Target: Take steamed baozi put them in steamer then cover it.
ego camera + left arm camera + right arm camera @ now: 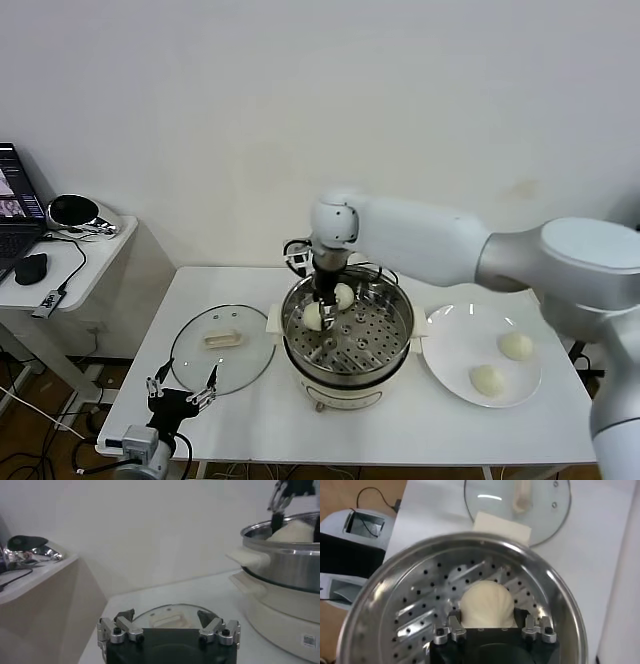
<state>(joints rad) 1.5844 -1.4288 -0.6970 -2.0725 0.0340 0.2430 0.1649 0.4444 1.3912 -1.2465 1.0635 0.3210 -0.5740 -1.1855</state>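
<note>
Inside the steamer (350, 335), the right gripper (323, 315) clasps a baozi (486, 603); left gripper (182, 388) gapes empty near the lid.

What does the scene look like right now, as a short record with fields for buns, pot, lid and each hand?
buns in pot: two, one at the far side of the tray, one between the right hand's fingers
buns on plate: two
pot: open, no lid on it
lid: flat on the table, left of the pot
right hand: inside the pot, shut on a bun
left hand: open, near the lid's front edge, holding nothing
</note>
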